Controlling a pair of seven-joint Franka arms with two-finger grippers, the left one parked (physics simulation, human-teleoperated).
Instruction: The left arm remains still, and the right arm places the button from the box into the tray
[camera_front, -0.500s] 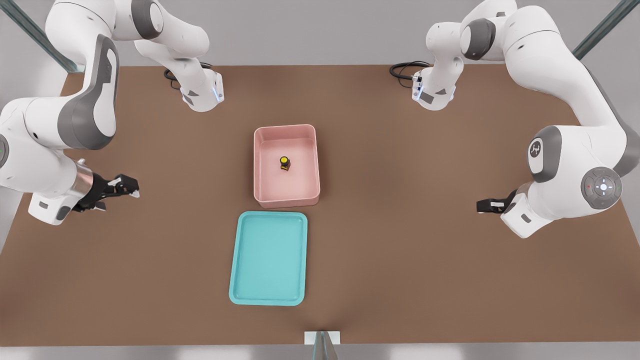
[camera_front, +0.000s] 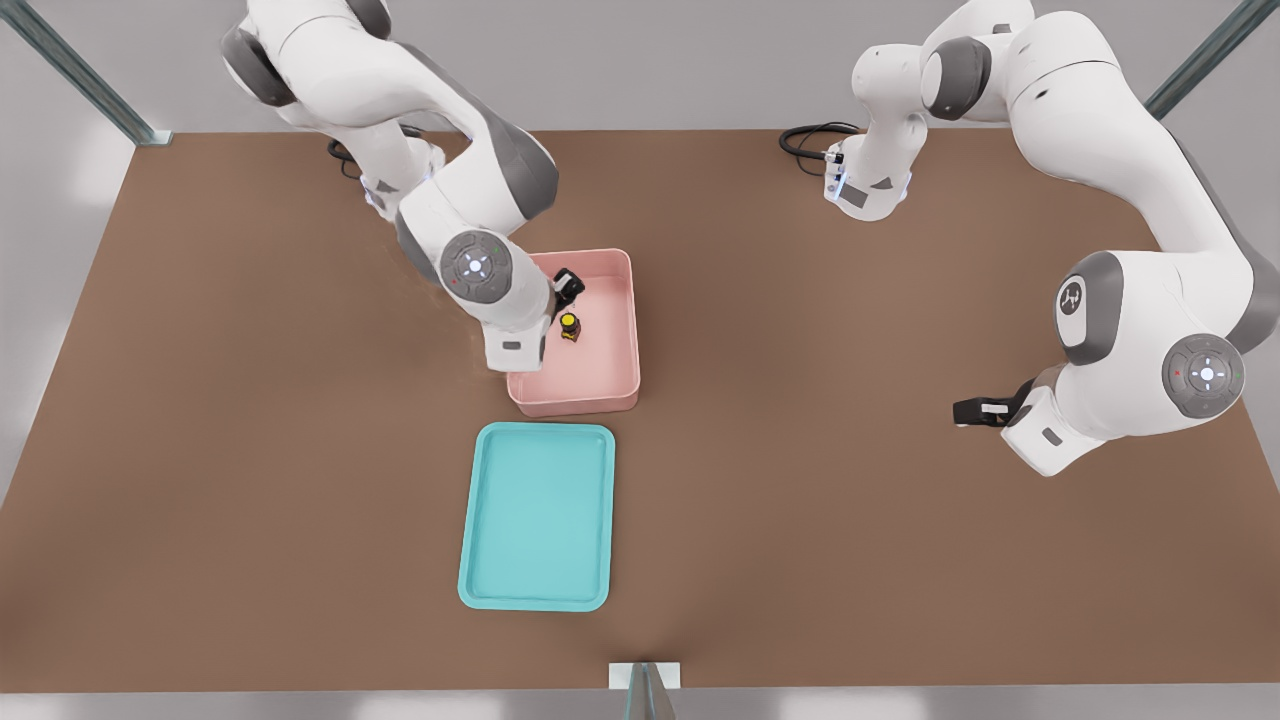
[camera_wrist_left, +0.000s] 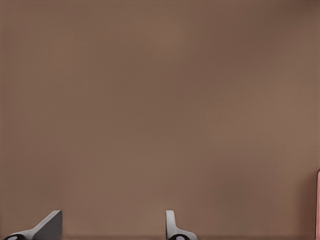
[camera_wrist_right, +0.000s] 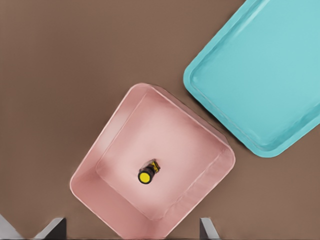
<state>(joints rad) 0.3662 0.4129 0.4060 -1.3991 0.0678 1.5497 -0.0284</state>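
Observation:
The button (camera_front: 569, 325), a yellow cap on a dark body, stands on the floor of the pink box (camera_front: 603, 365) at mid-table. In the right wrist view the button (camera_wrist_right: 146, 176) sits near the middle of the box (camera_wrist_right: 175, 130). My gripper (camera_front: 566, 289) hangs above the box's back part, just behind the button and apart from it. Its fingertips (camera_wrist_right: 51, 227) stand wide apart at the edge of the wrist view, so the gripper (camera_wrist_right: 130, 232) is open and holds nothing. The turquoise tray (camera_front: 537, 515) lies just in front of the box and shows empty in the wrist view (camera_wrist_right: 260, 75).
The parked arm (camera_front: 1130, 330) stands at the front view's right, its gripper (camera_front: 985, 410) high over the table. Black cables (camera_front: 810, 140) lie at the back edge. A small white bracket (camera_front: 644, 675) sits at the front edge.
The working arm has swung in from the front view's left side to above the pink box. The button, box and tray have not moved.

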